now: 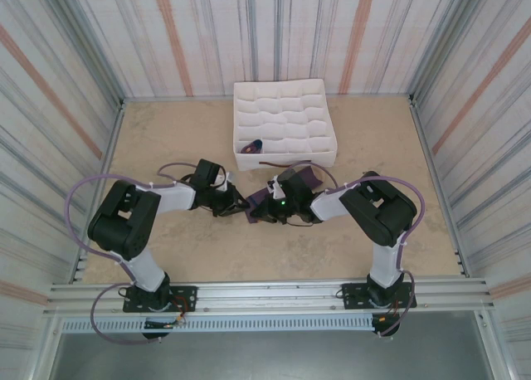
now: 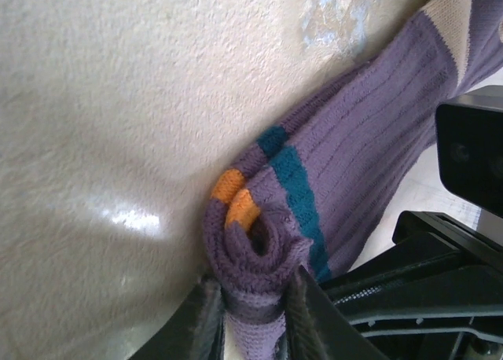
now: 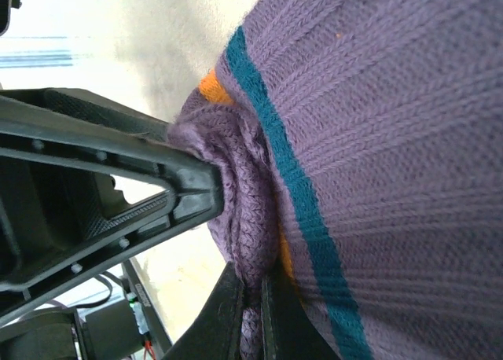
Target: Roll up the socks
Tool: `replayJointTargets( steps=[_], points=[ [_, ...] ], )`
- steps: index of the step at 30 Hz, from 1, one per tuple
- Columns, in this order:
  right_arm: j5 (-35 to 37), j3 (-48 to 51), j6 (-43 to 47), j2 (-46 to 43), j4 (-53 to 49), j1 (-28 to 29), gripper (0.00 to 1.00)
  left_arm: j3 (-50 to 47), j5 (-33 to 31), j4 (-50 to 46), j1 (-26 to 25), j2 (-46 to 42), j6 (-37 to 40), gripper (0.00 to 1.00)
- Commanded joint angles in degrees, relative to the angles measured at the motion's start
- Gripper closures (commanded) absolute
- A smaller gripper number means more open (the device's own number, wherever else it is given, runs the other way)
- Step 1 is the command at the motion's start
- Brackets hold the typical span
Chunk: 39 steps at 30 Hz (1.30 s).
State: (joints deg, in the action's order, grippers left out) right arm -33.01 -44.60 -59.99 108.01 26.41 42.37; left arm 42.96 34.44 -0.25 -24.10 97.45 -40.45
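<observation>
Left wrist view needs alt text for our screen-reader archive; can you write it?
Purple socks with teal and orange stripes lie on a beige table, their rolled end pinched between the left arm's two dark fingers at the bottom edge. Black parts of the right arm sit at the lower right.

Colour notes: the socks are purple rib knit with a teal stripe, orange patches at the rolled end and a cream band farther up. The desk is mottled beige. The box is white, grid pattern. The walls are white with grey and rust vertical stripes. The arms are black with white links; cables lilac. A small green light glows between them.
</observation>
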Motion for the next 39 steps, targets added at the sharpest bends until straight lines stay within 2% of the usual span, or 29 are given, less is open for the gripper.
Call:
replayJointTargets(
  steps=[1, 5, 6, 10, 12, 14, 19, 28, 31, 39],
  points=[
    [0.3, 1.2, -1.4, 1.7, -1.1, -0.6, 1.00, 0.4, -4.7, -3.1, -0.2, 2.0, 0.0, 0.83],
    [2.4, -0.3, 2.1, -0.1, -6.9, -0.5, 1.00, 1.7, -3.7, -5.4, -0.2, 2.7, -0.8, 1.00],
    [3.9, -1.1, 3.9, -1.1, -10.2, -0.4, 0.99, 2.2, -3.3, -6.4, -0.1, 2.8, -0.6, 1.00],
    [12.1, -5.5, 13.4, -6.7, -24.8, 1.6, 0.74, 3.6, -3.1, -11.4, -0.1, 1.1, -0.9, 1.00],
    [16.6, -7.2, 17.0, -9.0, -29.7, 3.3, 0.66, 4.3, -2.4, -13.4, 0.0, 0.0, -1.2, 1.00],
    [21.5, -8.4, 19.7, -11.1, -33.0, 5.2, 0.55, 5.0, -1.8, -15.2, 0.1, -1.0, -1.8, 1.00],
    [39.7, -11.7, 27.7, -14.4, -39.7, 13.5, 0.36, 6.2, 1.2, -17.7, 1.4, -1.9, -2.5, 1.00],
    [64.3, -17.2, 41.7, -9.1, -42.1, 28.2, 0.37, 8.7, 3.7, -21.5, 2.3, -0.5, -0.6, 1.00],
    [68.9, -19.4, 44.0, -5.2, -42.3, 30.4, 0.38, 9.6, 3.9, -22.8, 2.5, 0.1, 0.4, 1.00],
    [76.5, -24.2, 45.4, 2.8, -43.7, 31.8, 0.45, 9.5, 4.4, -23.8, 2.7, 0.7, 1.4, 1.00]
  ],
)
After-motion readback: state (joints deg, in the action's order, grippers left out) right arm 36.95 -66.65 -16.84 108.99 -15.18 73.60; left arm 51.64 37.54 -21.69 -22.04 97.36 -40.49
